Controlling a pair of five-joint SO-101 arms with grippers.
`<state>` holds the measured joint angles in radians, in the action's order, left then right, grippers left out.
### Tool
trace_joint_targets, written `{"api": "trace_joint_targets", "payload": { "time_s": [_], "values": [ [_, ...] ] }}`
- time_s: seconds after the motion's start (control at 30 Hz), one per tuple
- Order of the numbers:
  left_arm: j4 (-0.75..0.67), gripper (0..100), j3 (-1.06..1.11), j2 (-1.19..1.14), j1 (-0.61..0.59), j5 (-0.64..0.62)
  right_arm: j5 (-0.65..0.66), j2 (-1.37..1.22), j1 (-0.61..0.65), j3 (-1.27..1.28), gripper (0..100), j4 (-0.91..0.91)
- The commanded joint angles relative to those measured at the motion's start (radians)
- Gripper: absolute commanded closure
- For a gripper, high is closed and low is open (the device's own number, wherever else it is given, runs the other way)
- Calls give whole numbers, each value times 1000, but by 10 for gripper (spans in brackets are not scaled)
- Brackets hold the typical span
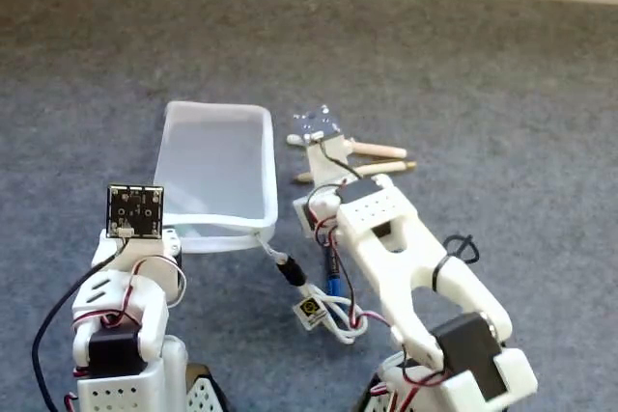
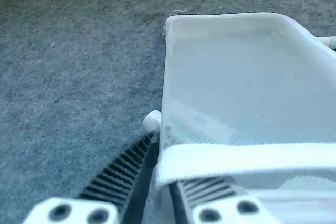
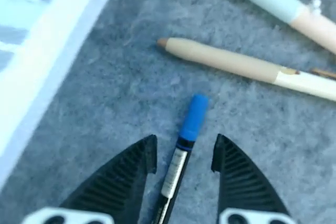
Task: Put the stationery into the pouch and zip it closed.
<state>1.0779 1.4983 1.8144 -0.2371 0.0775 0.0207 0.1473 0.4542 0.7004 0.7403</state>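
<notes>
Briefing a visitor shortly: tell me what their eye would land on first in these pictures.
The white mesh pouch lies mid-table on the grey mat, its near corner pinched in the left claw. Beside it the right claw hangs open astride a blue-capped pen, with two pale pens lying just beyond.

Light is soft and even over the carpet [image 1: 483, 74], with no hard-edged shadows (what shade there is sits close under things). The pouch [image 1: 217, 166] is the brightest thing, nearly washed out. Its band across the left gripper's [image 2: 161, 156] fingers [image 2: 118, 174] glares white, while the fingers themselves are dark. Between the right gripper's [image 3: 182, 153] fingers [image 3: 131, 174] the pen [image 3: 191, 119] throws only a faint shadow, as does the pencil [image 3: 226, 61] beyond their tips.
</notes>
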Motion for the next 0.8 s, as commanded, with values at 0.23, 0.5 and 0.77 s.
{"api": "trace_joint_targets", "payload": {
  "time_s": [0.23, 0.5, 0.77],
  "values": [
    [6, 990, -59, -8, -15, 6, 0, -91, -25, -99, 839, -15],
    [6, 990, -59, -8, -15, 6, -3, -97, -25, -91, 840, -15],
    [26, 990, -62, -8, -15, 6, 0, -99, -25, -91, 840, -16]
  ]
}}
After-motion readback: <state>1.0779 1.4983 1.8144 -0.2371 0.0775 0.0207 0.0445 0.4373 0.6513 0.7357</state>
